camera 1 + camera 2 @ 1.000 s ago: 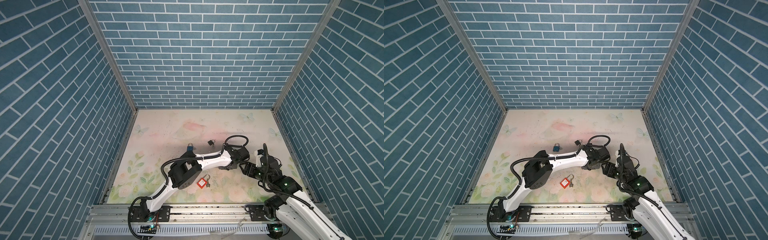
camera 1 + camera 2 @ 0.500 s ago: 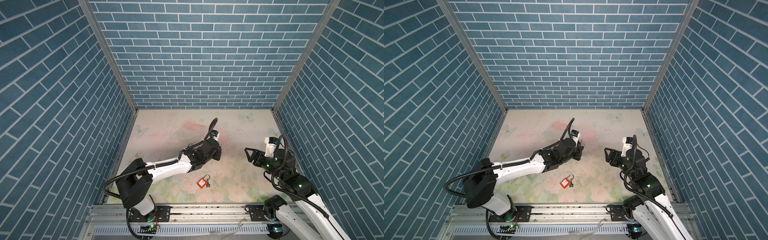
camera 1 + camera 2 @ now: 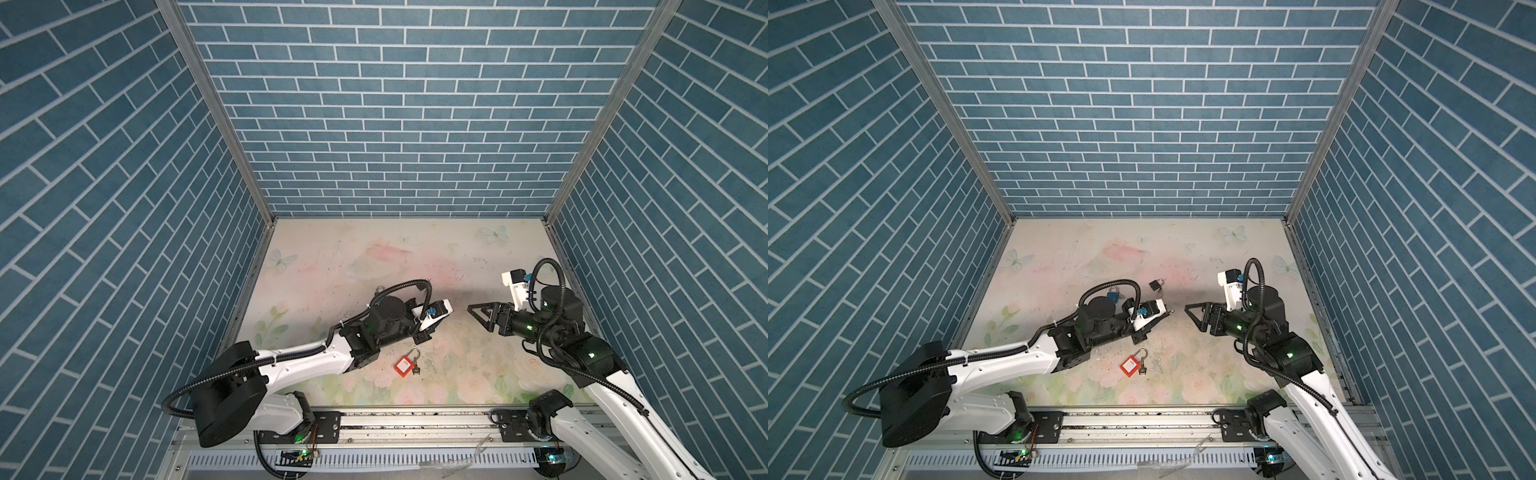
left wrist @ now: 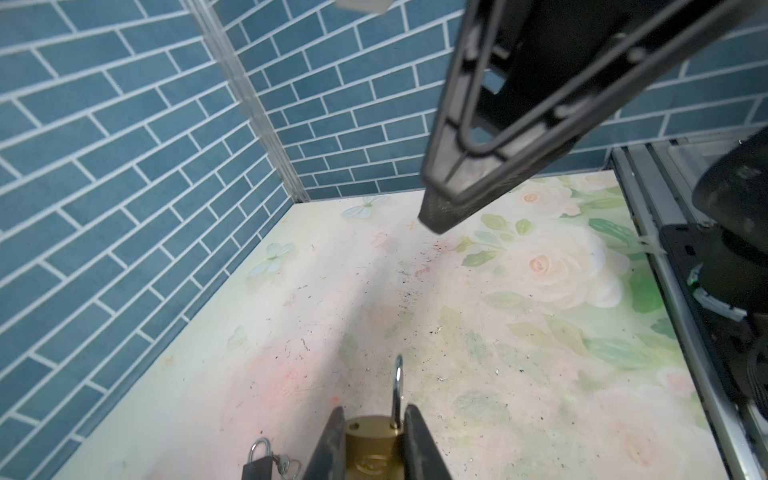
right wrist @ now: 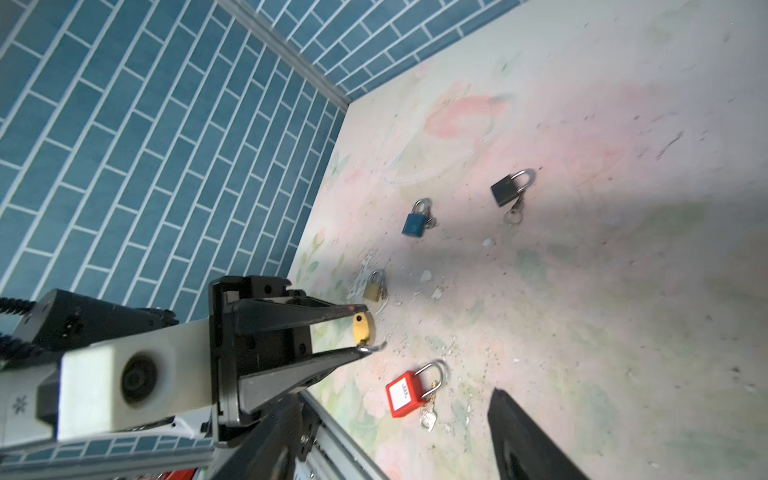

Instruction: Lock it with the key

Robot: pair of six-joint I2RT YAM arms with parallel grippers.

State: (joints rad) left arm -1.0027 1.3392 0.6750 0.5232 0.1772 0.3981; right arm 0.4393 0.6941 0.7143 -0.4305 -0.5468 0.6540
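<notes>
My left gripper (image 4: 374, 419) is shut on a brass padlock (image 4: 373, 446) whose silver shackle (image 4: 397, 388) stands open, swung out of one hole. The right wrist view shows the same held padlock (image 5: 362, 328) pinched near the left fingertips, above the table. My right gripper (image 3: 478, 316) is open and empty, facing the left gripper across a short gap; one of its fingers (image 4: 457, 187) hangs ahead of the padlock in the left wrist view. No key shows in the held padlock. A silver key (image 5: 428, 417) lies beside a red padlock (image 5: 405, 392).
On the floral table (image 3: 457, 374) lie a second brass padlock (image 5: 375, 286), a blue padlock (image 5: 415, 222) and a black padlock (image 5: 507, 189) with a key ring. The red padlock (image 3: 404, 365) lies near the front rail. Blue brick walls close in three sides.
The two grippers were close together right of centre. The left arm swung away to the back and has come forward to the middle; the right gripper rose and now faces it.
</notes>
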